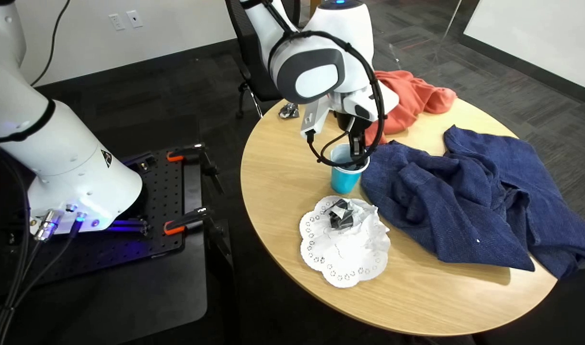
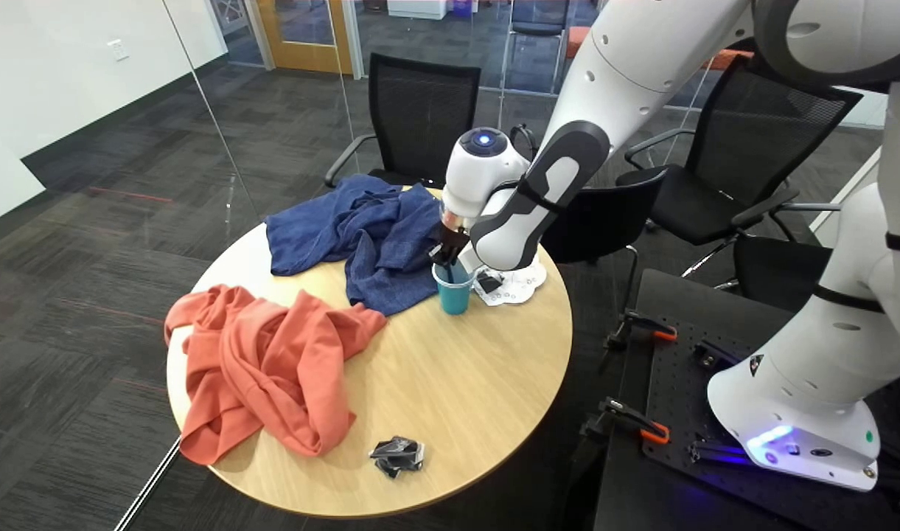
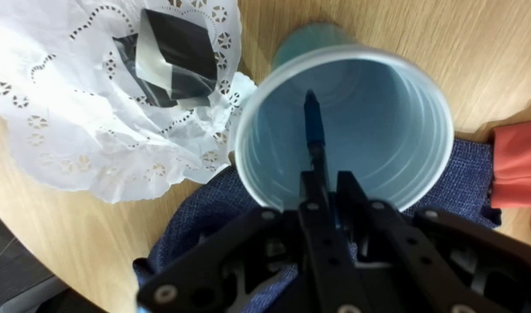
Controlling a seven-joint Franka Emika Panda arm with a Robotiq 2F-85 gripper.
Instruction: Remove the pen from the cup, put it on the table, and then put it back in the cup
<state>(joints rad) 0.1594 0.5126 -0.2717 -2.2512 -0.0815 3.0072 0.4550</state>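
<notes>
Evidently the gripper (image 3: 328,178) is pinching the slim dark pen (image 3: 315,126): in the wrist view its fingers are standing close together with the shaft running between them, while the pointed end is reaching down inside the turquoise cup (image 2: 454,298). In both exterior views the cup is standing upright on the round wooden table (image 2: 486,376), just beside the white paper doily (image 1: 340,256) and the navy denim cloth (image 1: 469,206). Whether the point is touching the cup's floor or hanging above it, the wrist view is not settling. So the step in hand is looking like one of two — drawing the pen out or slipping it back in — and these views alone are not telling which. If it is the drawing out, the next move is calling for a steady rise along the pen's own length, keeping the pinch until the point is clearing the rim, then a sideways carry to bare wood for laying it down. If it is the return, a small lowering and a parting of the fingers are what is needed. Either way the fingertips are showing over the cup's mouth close by the rim, so a sidelong nudge is likely to be tipping it.
</notes>
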